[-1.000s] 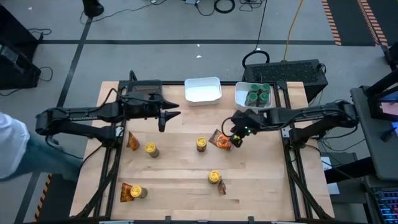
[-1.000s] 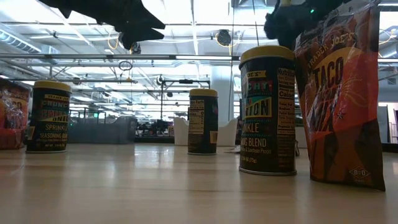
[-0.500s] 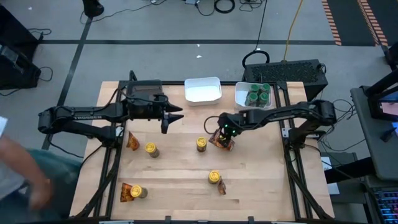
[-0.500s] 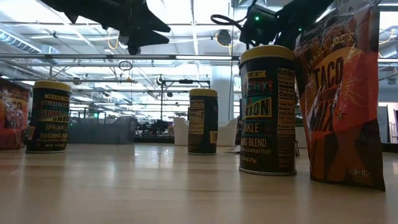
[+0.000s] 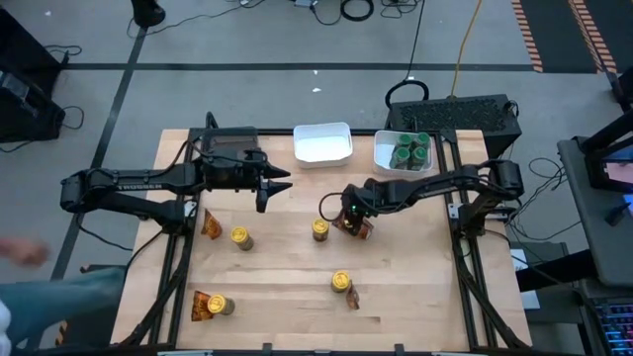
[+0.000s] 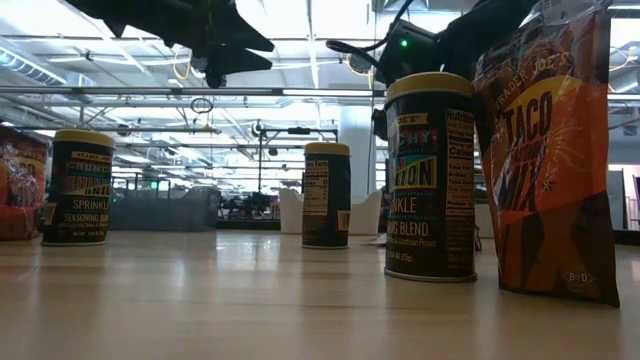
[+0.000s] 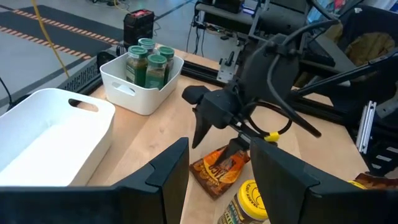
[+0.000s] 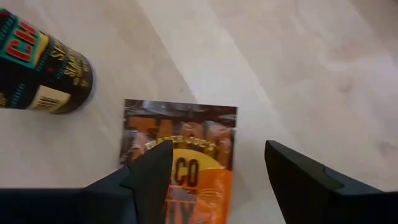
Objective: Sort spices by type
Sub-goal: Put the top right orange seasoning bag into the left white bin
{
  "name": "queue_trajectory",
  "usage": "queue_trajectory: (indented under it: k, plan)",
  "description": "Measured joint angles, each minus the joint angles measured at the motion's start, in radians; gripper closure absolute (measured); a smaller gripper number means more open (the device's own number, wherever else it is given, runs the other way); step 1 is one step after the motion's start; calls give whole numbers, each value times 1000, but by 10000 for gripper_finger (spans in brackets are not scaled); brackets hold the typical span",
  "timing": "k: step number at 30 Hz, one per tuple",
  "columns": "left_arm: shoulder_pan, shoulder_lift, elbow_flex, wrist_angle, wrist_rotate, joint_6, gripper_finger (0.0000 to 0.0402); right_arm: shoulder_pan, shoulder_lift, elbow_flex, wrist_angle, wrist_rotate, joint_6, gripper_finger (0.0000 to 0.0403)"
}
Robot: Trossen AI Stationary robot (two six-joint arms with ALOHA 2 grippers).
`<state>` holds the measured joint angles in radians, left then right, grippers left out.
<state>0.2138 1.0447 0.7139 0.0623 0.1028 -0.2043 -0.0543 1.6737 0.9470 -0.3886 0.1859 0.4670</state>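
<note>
A flat orange-brown foil packet [image 5: 354,226] lies on the table's middle, right of a yellow-lidded jar [image 5: 320,229]. My right gripper [image 5: 346,212] is open and tipped down close over this packet [image 8: 180,149], one finger on each side of its right half; I see no touch. My left gripper [image 5: 280,185] hangs open in the air over the far left part of the table, holding nothing. Other yellow-lidded jars [image 5: 240,237] [image 5: 340,282] [image 5: 224,306] and packets [image 5: 211,224] [image 5: 203,306] [image 5: 353,298] are scattered on the table. Green-lidded jars [image 5: 410,151] stand in a white tray.
An empty-looking white tray [image 5: 322,144] sits at the far edge, with the tray of green-lidded jars [image 5: 384,150] to its right. In the low view a jar [image 6: 430,175] and a packet [image 6: 545,150] stand close to the camera. A person's arm [image 5: 25,252] shows beyond the table's left side.
My right gripper has come down and toward the table's left, from beside the packet's right edge to a spot close over the packet. The packet and jars have stayed put. The person at the left has drawn back.
</note>
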Motion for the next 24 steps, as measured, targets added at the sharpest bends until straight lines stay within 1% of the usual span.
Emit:
queue_trajectory:
  k: [4,9,16,21,24]
  plan:
    - [0,0,0,0,0,0,228,6,3,0,-3,50,-25,167]
    - [0,0,0,0,0,3,228,1,8,-20,21,25,-34,167]
    - [0,0,0,0,0,4,228,12,10,-83,67,17,26,167]
    - [0,0,0,0,0,5,228,43,10,-120,100,31,45,167]
    - [0,0,0,0,-1,7,228,63,9,-145,127,66,53,167]
